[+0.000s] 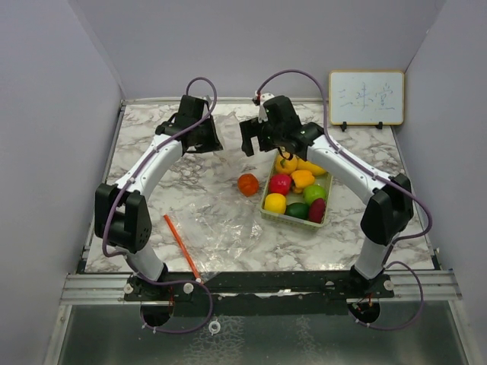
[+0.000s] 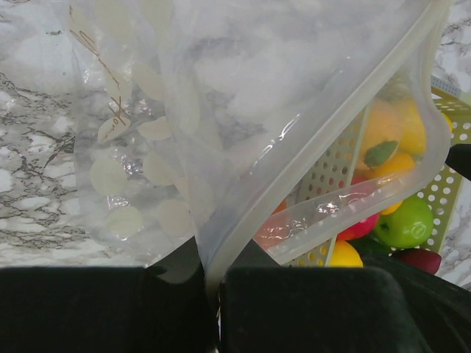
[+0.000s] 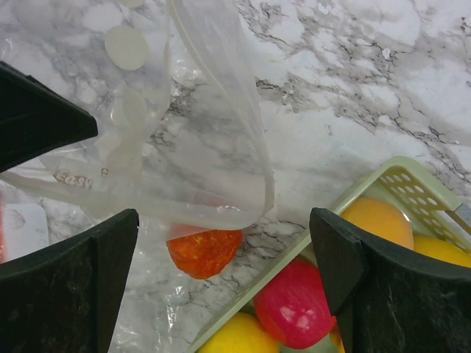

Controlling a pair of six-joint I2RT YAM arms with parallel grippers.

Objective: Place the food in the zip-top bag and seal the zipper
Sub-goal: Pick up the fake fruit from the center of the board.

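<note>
Left gripper (image 2: 218, 273): fingers closed tight on the edge of the clear zip-top bag (image 2: 243, 110), whose film extends away from them over the marble table (image 1: 141, 129); right gripper (image 3: 223, 224): fingers spread wide and holding nothing, poised above the bag's rounded corner and the near rim of the pale green basket (image 3: 386, 179); one orange-red fruit (image 3: 204, 251) lies on the table just outside the basket's left wall, its top overlapped by the bag's corner; whether it sits inside the bag cannot be told; the remaining food (image 1: 293, 194) is in the basket, yellow, orange, red, green and dark red pieces packed touching one another; an orange strip (image 1: 181, 245) lies along the near left of the clear plastic; a whiteboard (image 1: 366, 97) stands at the far right.
</note>
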